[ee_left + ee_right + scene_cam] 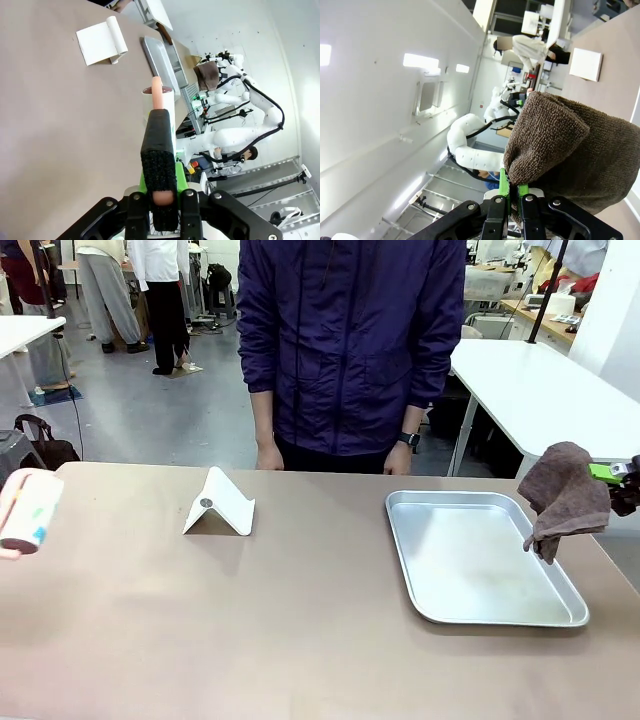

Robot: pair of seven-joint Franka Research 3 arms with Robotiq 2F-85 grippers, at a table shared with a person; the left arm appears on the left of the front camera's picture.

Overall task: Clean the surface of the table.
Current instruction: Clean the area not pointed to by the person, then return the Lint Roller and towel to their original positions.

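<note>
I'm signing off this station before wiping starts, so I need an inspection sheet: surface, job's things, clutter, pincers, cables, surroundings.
Surface: brown table, no spills or crumbs visible.
Job's things: brown cloth and lint roller, each in a pincer.
Clutter: white folded stand; empty metal tray.
Pincers: left pincer shut on the lint roller; right pincer shut on the brown cloth.
Cables: nothing seen on the table.
Surroundings: person standing at the far edge; white table behind.
</note>
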